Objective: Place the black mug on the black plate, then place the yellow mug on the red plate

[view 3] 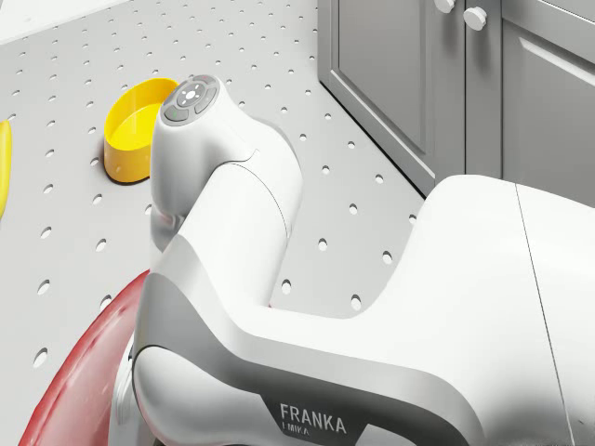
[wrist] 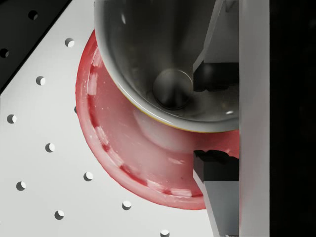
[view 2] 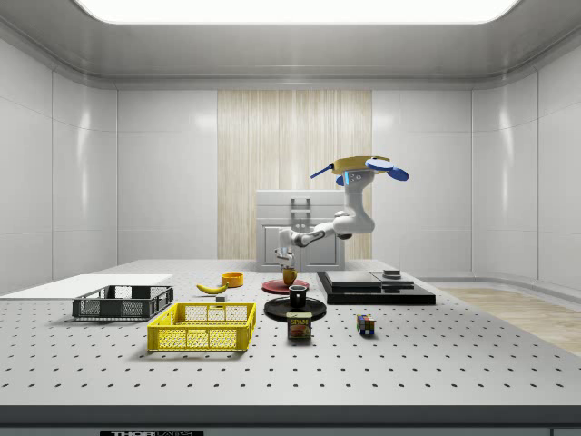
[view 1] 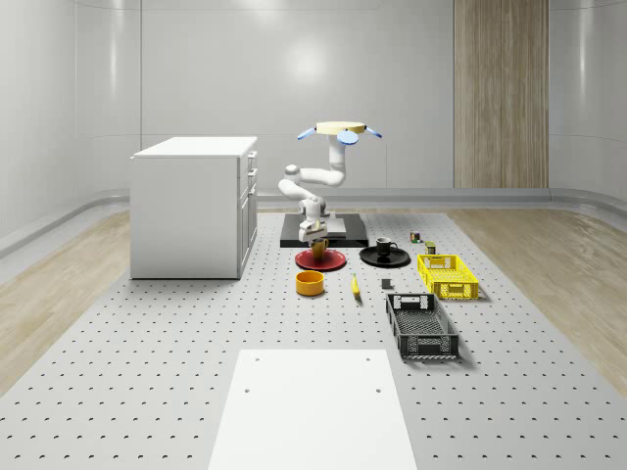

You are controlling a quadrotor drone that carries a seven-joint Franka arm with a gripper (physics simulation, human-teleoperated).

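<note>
Above the red plate, the pincer hangs with the yellow mug's rim between its open fingers: in the wrist view one finger sits inside the cup and the other outside its wall, not closed on it. The drone hovers over the dark platform behind the plates, its arm folded down and forward toward the red plate. The black mug already stands on the black plate, so the first half of the task looks done. What matters for the coming move is the retreat: the yellow mug sits directly under the pincer, upright with its mouth facing the wrist, and the red plate lies straight below it. In the side view, the mug's base appears to rest on the plate. Backing away from the mug seems all that remains.
</note>
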